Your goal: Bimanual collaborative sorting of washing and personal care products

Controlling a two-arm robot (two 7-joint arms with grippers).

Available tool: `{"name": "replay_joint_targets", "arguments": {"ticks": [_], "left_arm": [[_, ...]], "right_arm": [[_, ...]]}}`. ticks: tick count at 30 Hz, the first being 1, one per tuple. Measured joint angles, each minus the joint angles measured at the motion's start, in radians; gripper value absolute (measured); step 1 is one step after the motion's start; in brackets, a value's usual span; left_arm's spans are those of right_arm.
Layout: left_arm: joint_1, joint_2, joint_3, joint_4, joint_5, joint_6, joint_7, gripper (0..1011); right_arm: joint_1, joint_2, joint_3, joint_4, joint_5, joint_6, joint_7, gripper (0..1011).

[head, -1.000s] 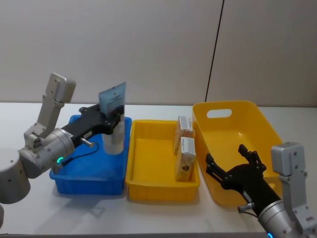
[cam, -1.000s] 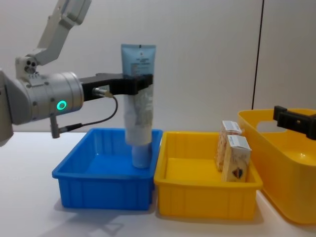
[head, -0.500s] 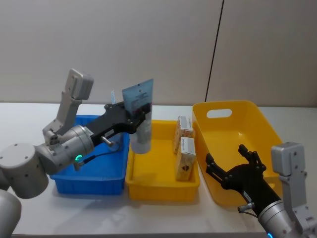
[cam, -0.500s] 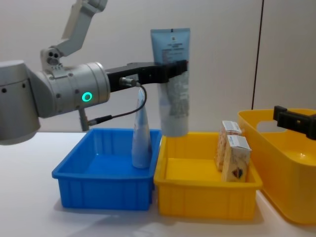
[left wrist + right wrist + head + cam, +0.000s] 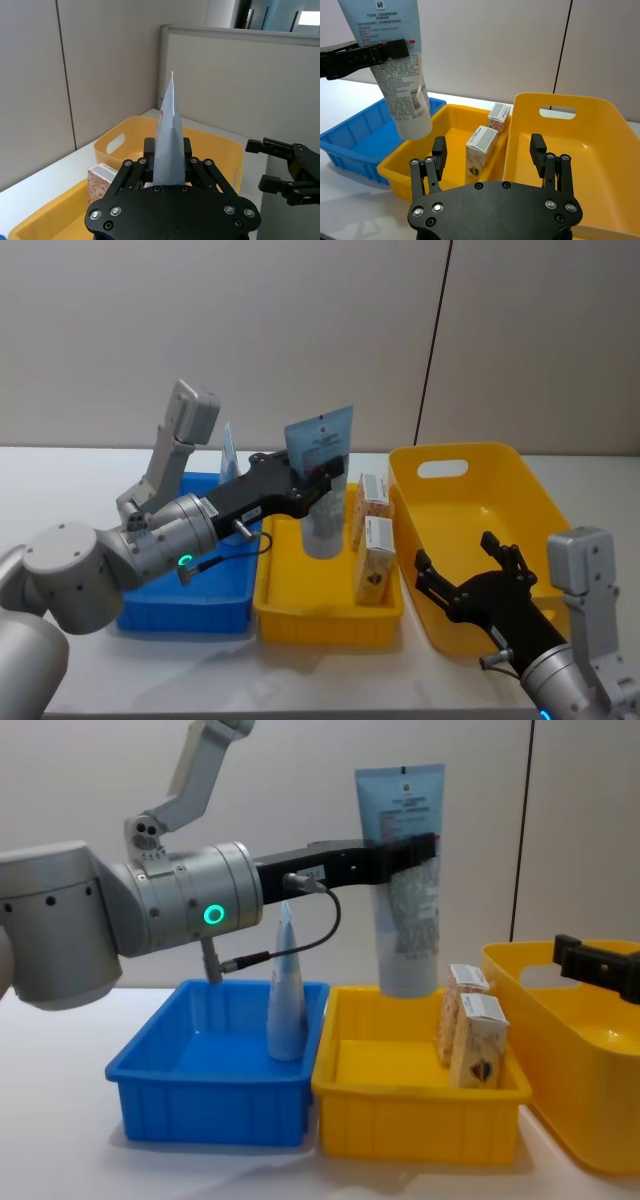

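Pale-blue plastic, soft-walled: held tube (image 5: 408, 925) hangs upright over the yellow tray (image 5: 420, 1132). Crimped end is up, cap end down at about the tray's rim height, above its left-rear part. It isn't touching the tray floor as far as I can tell. It sits just left of the two cartons (image 5: 477, 1042), which stand on end along the tray's right wall, one behind the other. Tube and cartons are apart.

Left gripper (image 5: 318, 478) reaches in from the tray's left, across the blue bin. Its fingers are clamped on the tube's flat faces a bit above mid-height, under the printed label. Left wrist view shows the tube edge-on, centred between the jaws.

Handling, my read: light, squashy, slick skin. The body gives under pressure, so a hard squeeze risks deforming it or forcing product toward the cap. The flat upper section near the crimp looks like the stiffer place to take hold, so the current grip looks fine. The long lower end can swing and clip the cartons, which look light and tippy.

Second tube (image 5: 286, 988) stands crimp-up in the blue bin (image 5: 210, 1108), left of the tray, near the wall on the tray's side.

Right gripper (image 5: 458, 568) sits right of the tray, at the near wall of the yellow basket (image 5: 470, 490). Its fingers are spread wide with nothing in them.
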Motion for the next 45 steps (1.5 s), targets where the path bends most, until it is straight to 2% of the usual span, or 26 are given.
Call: {"name": "replay_joint_targets", "arguments": {"ticks": [4,15,25,34,45], "left_arm": [[-0.004,-0.004,0.006,0.005,-0.004,-0.003,-0.014,265],[-0.011,-0.01,0.017,0.013,-0.011,-0.008,-0.038,265],[-0.013,-0.012,0.02,0.017,-0.013,-0.009,-0.046,265],[-0.014,-0.013,0.021,0.017,-0.014,-0.01,-0.05,265],[-0.015,-0.014,0.023,0.019,-0.015,-0.01,-0.052,265]], "right_arm": [[0.0,0.002,0.0,-0.006,0.003,0.005,0.011,1003],[-0.002,0.017,-0.003,-0.058,0.051,0.052,0.083,1003],[0.018,0.0,-0.025,-0.075,0.059,0.098,0.096,1003],[0.059,-0.035,-0.054,-0.05,0.014,0.122,0.062,1003],[0.133,-0.079,-0.112,0.023,-0.065,0.126,0.034,1003]]}}
